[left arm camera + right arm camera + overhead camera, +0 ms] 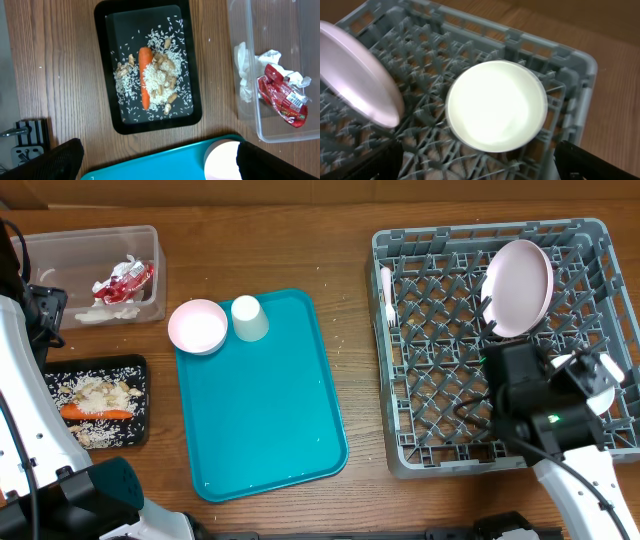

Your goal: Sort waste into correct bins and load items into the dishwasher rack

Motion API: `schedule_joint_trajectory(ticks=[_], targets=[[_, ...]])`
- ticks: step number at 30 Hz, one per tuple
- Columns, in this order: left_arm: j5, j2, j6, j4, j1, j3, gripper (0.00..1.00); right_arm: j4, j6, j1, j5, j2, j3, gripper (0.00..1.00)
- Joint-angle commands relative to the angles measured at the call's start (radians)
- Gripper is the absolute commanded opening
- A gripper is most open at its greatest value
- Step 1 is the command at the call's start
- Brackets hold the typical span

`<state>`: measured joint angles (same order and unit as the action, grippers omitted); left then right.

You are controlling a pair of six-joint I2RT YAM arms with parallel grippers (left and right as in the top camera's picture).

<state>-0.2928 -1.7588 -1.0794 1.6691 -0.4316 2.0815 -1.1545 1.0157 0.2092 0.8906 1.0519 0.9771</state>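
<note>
The grey-blue dishwasher rack (395,360) stands at the right. In it a pink plate (518,287) stands on edge, and a cream fork (387,295) lies by its left wall. A pale bowl (495,105) rests on the pegs, free of my open right gripper (477,165), whose fingers flank its near side. A second bowl (198,326) and a white cup (249,318) sit on the teal tray. The clear tub (60,255) holds napkins (245,75) and a red wrapper (282,95). The black tray (107,75) holds the carrot (145,75) and rice (162,80). My left gripper (157,162) hovers open near the black tray, empty.
The teal serving tray (260,410) fills the middle of the wooden table. My right arm (540,410) covers the rack's near right part. A few rice grains lie loose on the wood beside the teal tray.
</note>
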Motion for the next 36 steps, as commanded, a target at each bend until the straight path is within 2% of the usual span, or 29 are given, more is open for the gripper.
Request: schedule_joint_trajectory(ticks=[1,7,13,16,23,24,26,29,36], targets=[[-0.021,-0.008,-0.021,0.001,0.014,-0.003,1.00,0.084,-0.406,-0.084,-0.349,-0.007,0.020,1.00],[-0.021,-0.008,-0.021,0.002,0.014,-0.003,1.00,0.093,-0.589,-0.117,-0.501,-0.006,0.027,1.00],[-0.021,-0.008,-0.021,0.001,0.014,-0.003,1.00,0.072,-0.598,-0.237,-0.517,0.050,0.027,0.95],[-0.021,-0.008,-0.021,0.001,0.014,-0.003,1.00,0.106,-0.603,-0.325,-0.561,0.129,0.027,0.90],[-0.021,-0.008,-0.021,0.001,0.014,-0.003,1.00,0.153,-0.680,-0.417,-0.660,0.305,0.027,0.88],[-0.021,-0.008,-0.021,0.002,0.014,-0.003,1.00,0.154,-0.680,-0.417,-0.660,0.316,0.027,0.86],[-0.021,-0.008,-0.021,0.001,0.014,-0.003,1.00,0.154,-0.680,-0.417,-0.660,0.327,0.027,0.71],[-0.021,-0.008,-0.021,0.002,0.014,-0.003,1.00,0.154,-0.679,-0.417,-0.657,0.328,0.027,0.56],[-0.021,-0.008,-0.021,0.002,0.014,-0.003,1.00,0.128,-0.679,-0.417,-0.657,0.328,0.080,0.32]])
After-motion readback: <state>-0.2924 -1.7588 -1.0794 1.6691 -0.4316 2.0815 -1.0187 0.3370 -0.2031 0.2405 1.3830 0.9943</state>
